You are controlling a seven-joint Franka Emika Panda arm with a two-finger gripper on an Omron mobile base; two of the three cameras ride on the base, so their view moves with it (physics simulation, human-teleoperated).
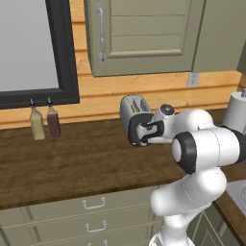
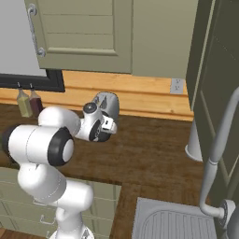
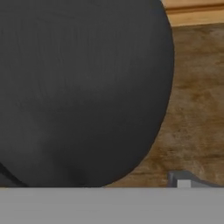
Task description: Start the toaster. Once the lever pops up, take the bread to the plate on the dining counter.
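Directly ahead of the gripper, its jaws spread wide, the small rounded silver toaster is being faced at its black end panel, upon the dark wood counter.

You can't see the toaster's lower end: the gripper covers it. Its dark end panel runs past the hand view's edges, and its slots are out of that view, so it can't show you any bread
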